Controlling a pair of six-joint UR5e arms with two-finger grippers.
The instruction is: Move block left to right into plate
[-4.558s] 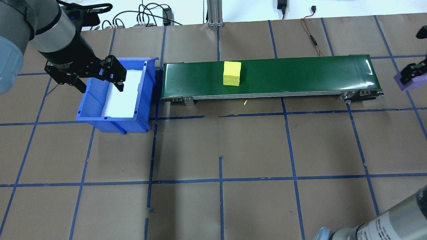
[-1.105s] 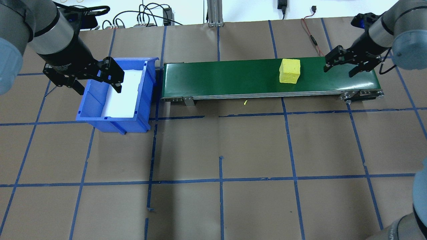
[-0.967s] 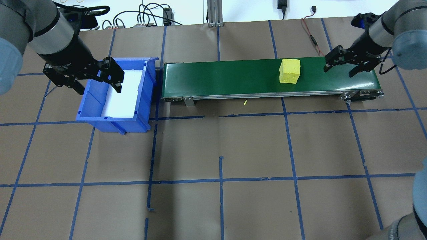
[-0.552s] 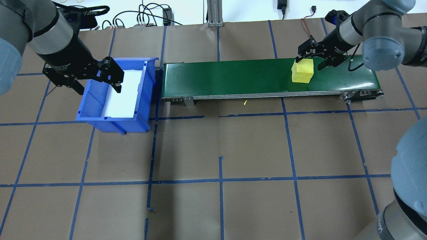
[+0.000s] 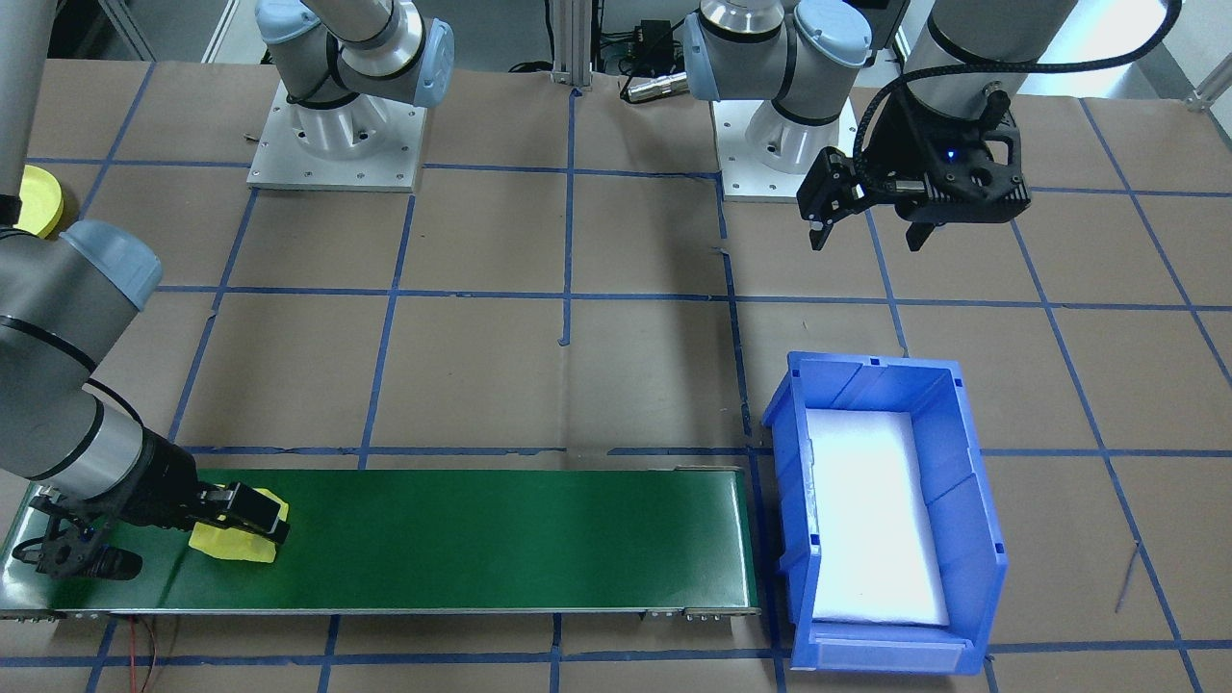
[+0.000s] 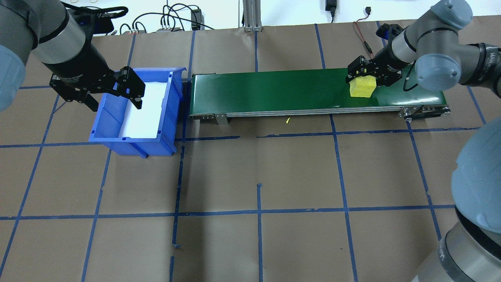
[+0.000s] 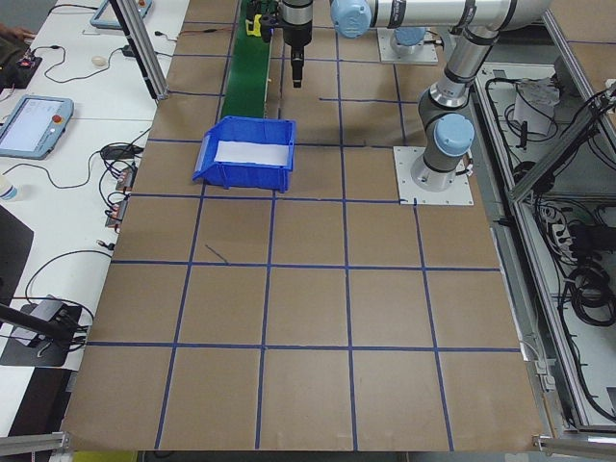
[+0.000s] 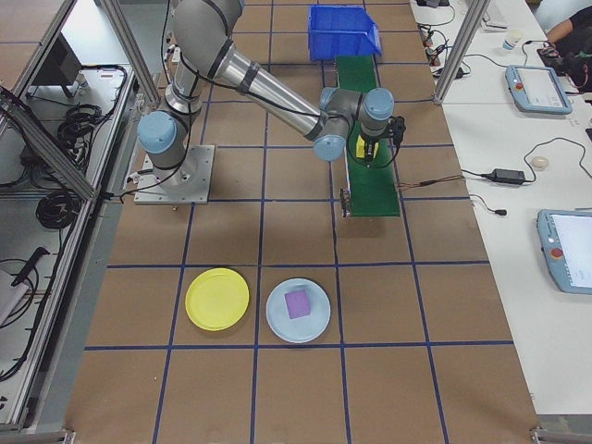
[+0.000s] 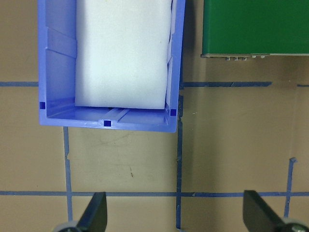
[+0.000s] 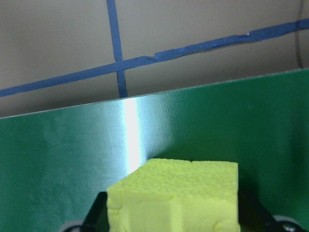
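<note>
A yellow foam block (image 6: 362,87) sits on the green conveyor belt (image 6: 274,90) near its right end. My right gripper (image 6: 364,78) is lowered over it, open, with a finger on either side. In the right wrist view the block (image 10: 174,198) fills the gap between the fingers without being squeezed. The yellow plate (image 8: 217,298) lies bare on the table far from the belt, and its edge (image 5: 38,200) shows in the front view. My left gripper (image 6: 115,98) hangs open above the table beside the blue bin, holding nothing.
The blue bin (image 6: 101,129) with a white foam liner stands at the belt's left end. A light-blue plate (image 8: 277,324) with a purple block (image 8: 297,303) lies beside the yellow plate. Cables run along the table's far edge.
The yellow block rode rightward along the belt. My right gripper, earlier at the far right holding a purple block, came back without it and dropped around the yellow block. The left arm stayed still.
</note>
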